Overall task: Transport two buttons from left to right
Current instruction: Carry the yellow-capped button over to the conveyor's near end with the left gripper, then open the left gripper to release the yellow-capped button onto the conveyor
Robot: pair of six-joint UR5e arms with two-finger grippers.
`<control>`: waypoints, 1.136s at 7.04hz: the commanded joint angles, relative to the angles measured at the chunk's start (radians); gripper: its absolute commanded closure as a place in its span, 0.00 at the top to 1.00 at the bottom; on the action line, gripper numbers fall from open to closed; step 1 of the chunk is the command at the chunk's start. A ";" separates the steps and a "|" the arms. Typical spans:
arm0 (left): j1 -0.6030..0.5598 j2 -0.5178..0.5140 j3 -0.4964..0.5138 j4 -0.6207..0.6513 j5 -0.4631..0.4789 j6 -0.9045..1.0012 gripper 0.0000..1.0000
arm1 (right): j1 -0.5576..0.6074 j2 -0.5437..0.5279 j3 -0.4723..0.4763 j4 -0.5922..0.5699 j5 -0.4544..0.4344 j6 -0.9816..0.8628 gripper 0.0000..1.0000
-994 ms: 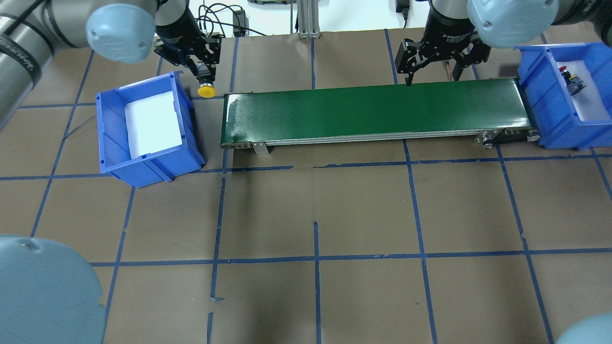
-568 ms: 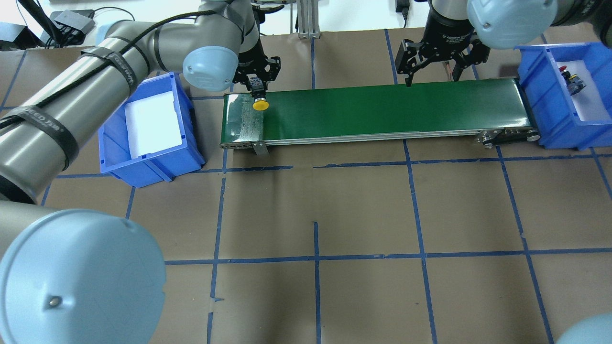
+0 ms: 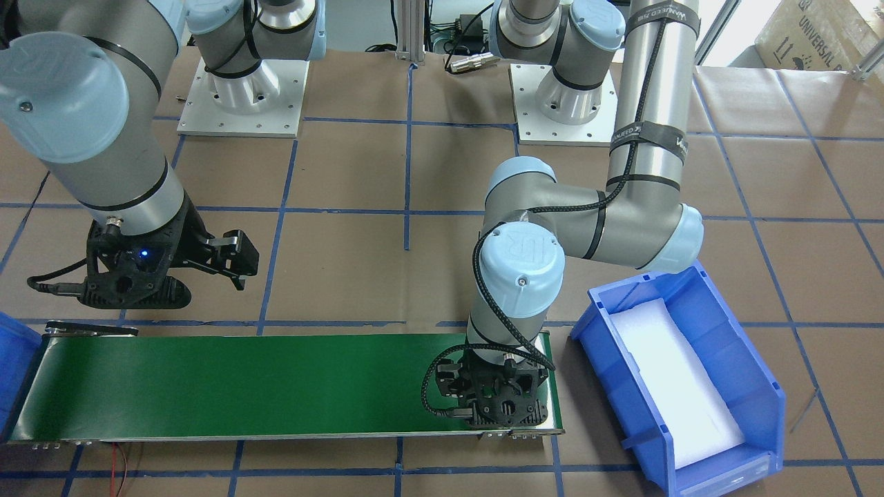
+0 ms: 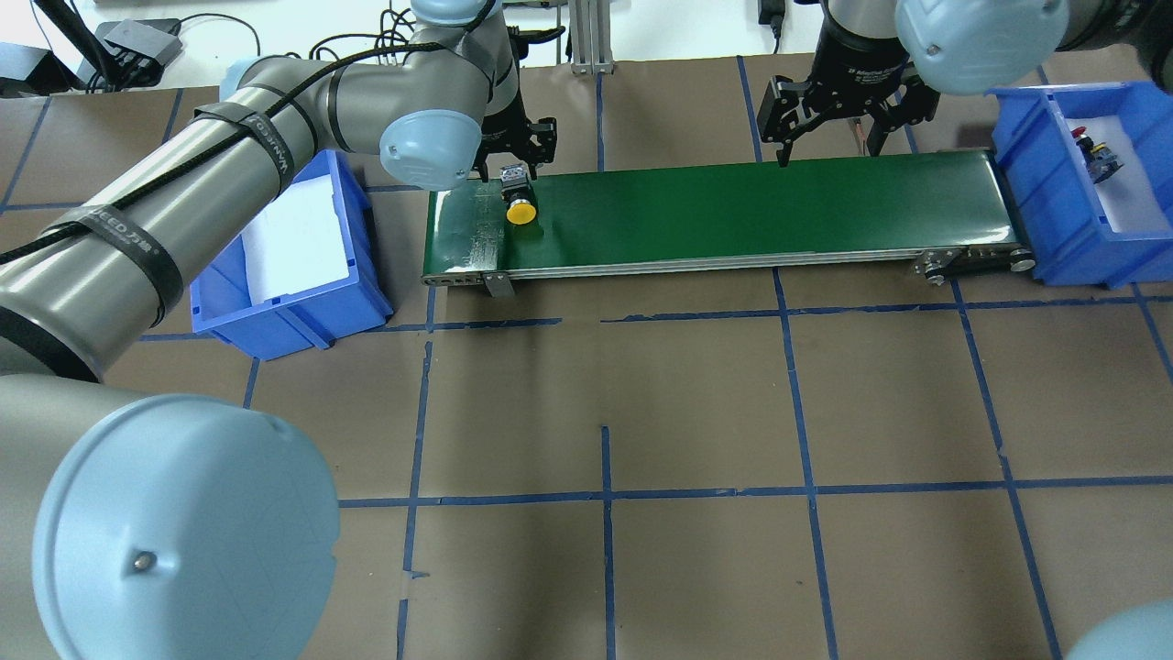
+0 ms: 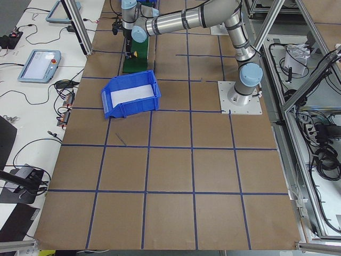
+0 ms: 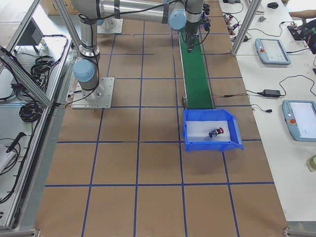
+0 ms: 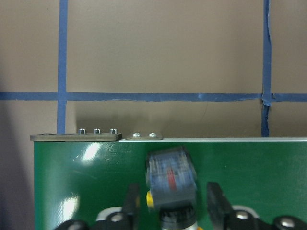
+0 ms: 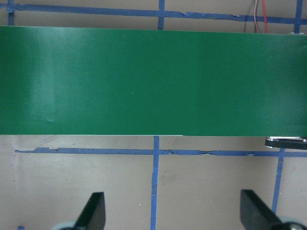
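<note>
Left gripper (image 7: pixel 173 207) stands over the left end of the green conveyor belt (image 4: pixel 733 211) with its jaws parted. In the left wrist view its fingers (image 7: pixel 132 203) stand clear on either side of the yellow button (image 4: pixel 520 209), so the button sits between them unclamped. That button is turned on its side, cap toward the belt's near edge. It is near the belt's left end and closer to the belt's far edge than to its near one. It is blurred in the wrist view, and whether the button rests fully on the belt cannot be told. From the front-facing camera the gripper's own body hides the button altogether. Right gripper (image 8: pixel 173 213) hangs raised above the right half of the belt, its jaws spread wide and holding nothing. Its wrist view shows the belt's green surface and, beside the belt's edge, the brown table (image 4: pixel 696 403) with its blue tape lines. The red button (image 4: pixel 1092 149) lies on the white pad (image 4: pixel 1132 197) inside the right blue bin (image 4: pixel 1031 197), in the bin's far half. This bin stands against the belt's right end. The left blue bin (image 4: pixel 307 316) stands on the table just off the belt's left end, a white liner (image 4: pixel 298 234) showing inside it.
</note>
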 commanded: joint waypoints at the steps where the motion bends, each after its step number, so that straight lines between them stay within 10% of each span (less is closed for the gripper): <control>1: 0.031 0.040 0.029 -0.089 -0.001 0.020 1.00 | 0.000 0.000 0.002 0.000 0.000 0.000 1.00; 8: 0.250 0.437 -0.031 -0.545 0.040 0.208 1.00 | 0.002 -0.046 -0.008 0.020 -0.002 0.000 1.00</control>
